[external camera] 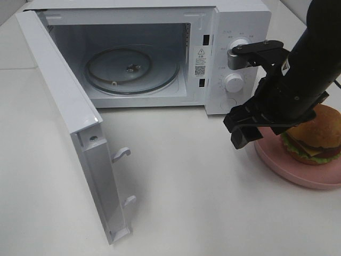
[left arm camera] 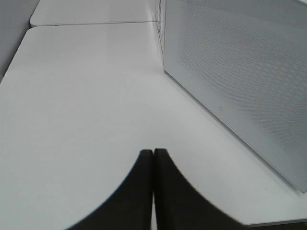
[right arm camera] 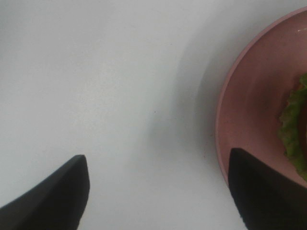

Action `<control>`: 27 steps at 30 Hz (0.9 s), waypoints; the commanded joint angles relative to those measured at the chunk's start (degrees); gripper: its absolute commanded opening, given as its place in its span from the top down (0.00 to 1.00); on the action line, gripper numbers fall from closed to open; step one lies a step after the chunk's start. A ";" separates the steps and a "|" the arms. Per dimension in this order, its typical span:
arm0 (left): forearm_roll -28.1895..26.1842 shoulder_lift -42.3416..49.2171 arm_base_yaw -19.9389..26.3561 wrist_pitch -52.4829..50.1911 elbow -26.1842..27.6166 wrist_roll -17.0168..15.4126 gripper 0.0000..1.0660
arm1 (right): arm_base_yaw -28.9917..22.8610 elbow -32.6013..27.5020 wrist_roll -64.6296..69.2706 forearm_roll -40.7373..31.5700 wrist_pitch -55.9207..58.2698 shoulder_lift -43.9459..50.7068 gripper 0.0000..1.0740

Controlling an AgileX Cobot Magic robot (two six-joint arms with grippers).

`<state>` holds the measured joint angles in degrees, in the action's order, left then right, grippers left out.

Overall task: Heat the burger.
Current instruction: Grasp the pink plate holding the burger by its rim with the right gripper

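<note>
The burger (external camera: 318, 133), with a golden bun, lettuce and cheese, sits on a round pink plate (external camera: 277, 159) at the right edge of the table. My right gripper (external camera: 240, 132) hangs open just above the plate's left rim, left of the burger and holding nothing. In the right wrist view its fingertips stand wide apart (right arm camera: 157, 154), one over bare table, the other over the plate (right arm camera: 244, 105), with only the burger's lettuce edge (right arm camera: 293, 129) showing. My left gripper (left arm camera: 153, 152) is shut and empty, low over the table. It is out of the high view.
A white microwave (external camera: 229, 53) stands at the back with a glass turntable (external camera: 130, 69) inside. Its door (external camera: 69, 122) is swung wide open toward the front left. The door's mesh face (left arm camera: 240, 72) rises close beside my left gripper.
</note>
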<state>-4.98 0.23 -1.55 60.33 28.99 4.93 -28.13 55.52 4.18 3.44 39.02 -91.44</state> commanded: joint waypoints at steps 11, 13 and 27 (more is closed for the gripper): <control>-0.40 1.20 0.06 -0.74 -0.17 0.06 1.00 | 0.00 0.46 2.75 5.84 -1.66 -9.74 0.29; -0.40 1.20 0.06 -0.74 -0.17 0.06 1.00 | 0.00 0.46 3.27 7.22 -3.09 -11.00 0.29; -0.40 1.20 0.06 -0.74 -0.17 0.06 1.00 | 0.17 0.46 3.21 13.58 -6.65 -18.74 0.30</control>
<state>-4.98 0.23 -1.55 60.33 28.99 4.93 -28.13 55.58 6.99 16.50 33.40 -109.03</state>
